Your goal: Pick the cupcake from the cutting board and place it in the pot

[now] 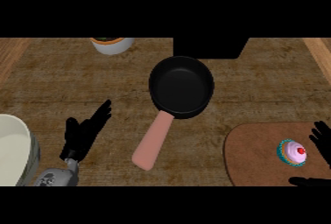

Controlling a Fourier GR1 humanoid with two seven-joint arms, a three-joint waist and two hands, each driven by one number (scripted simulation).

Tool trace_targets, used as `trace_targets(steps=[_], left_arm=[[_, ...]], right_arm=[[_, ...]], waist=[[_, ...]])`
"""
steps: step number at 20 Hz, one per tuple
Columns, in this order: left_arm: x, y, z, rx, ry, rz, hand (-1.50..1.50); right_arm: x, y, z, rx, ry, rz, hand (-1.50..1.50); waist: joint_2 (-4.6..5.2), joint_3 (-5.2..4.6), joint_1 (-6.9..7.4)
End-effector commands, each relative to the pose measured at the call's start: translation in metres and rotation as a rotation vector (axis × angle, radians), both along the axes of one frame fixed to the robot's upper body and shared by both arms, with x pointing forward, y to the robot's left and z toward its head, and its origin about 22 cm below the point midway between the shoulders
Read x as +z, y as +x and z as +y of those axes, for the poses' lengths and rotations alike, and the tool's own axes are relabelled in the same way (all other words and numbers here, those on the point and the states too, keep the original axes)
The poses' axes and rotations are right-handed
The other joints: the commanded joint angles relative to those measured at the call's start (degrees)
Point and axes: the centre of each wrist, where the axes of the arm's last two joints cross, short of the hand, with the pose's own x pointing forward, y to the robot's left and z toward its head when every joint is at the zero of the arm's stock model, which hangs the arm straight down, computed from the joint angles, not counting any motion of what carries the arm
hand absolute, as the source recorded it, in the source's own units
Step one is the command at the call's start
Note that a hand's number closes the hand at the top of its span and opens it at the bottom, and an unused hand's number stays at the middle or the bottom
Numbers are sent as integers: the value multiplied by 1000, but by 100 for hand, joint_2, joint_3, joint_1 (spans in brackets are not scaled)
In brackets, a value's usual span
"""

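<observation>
A cupcake [294, 152] with pink icing, a red cherry and a teal wrapper sits on the brown cutting board [255, 153] at the lower right. My right hand [321, 142] is at the right edge, open, its fingers just right of the cupcake and its thumb below it at the frame's bottom; it does not hold the cupcake. A black pan [181, 85] with a pink handle [153, 146] lies in the middle of the counter, with nothing in it. My left hand [84, 131] rests open at the lower left, fingers pointing up.
A large cream-white pot or bowl [13, 151] shows at the left edge. A white plant pot with an orange rim [111, 43] stands at the back left. A black block [210, 47] sits at the back behind the pan.
</observation>
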Motion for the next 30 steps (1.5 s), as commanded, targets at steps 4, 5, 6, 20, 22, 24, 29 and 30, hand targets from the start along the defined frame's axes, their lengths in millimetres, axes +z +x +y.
trace_targets(steps=[4, 5, 6, 20, 22, 24, 29, 30], left_arm=[[9, 3, 5, -18, -8, 0, 0], [3, -19, -8, 5, -2, 8, 0], [15, -4, -1, -11, 10, 13, 0], [3, -1, -11, -10, -7, 2, 0], [2, -3, -14, -18, -24, -13, 0], [-3, -4, -7, -33, 4, 8, 0], [-3, -13, 0, 0, -11, -10, 0], [-13, -15, -15, -11, 4, -11, 0]], right_arm=[[-38, 23, -16, 3, 107, -1, -150], [-45, 22, 8, -9, 106, 21, -150], [-54, 26, 21, 8, 109, 14, -150], [-72, 18, 30, 47, 35, -154, 150], [-78, 34, 12, 121, 62, -185, 150], [-74, 53, 10, 202, 73, -190, 150], [-67, 75, 2, 295, -40, -292, 150], [-66, 90, 28, 310, -49, -323, 150]], waist=[[5, 3, 25], [-1, 2, 29], [1, 2, 25], [-3, -2, 2], [13, 7, 73], [30, 12, 138], [11, 5, 77], [12, 3, 67]])
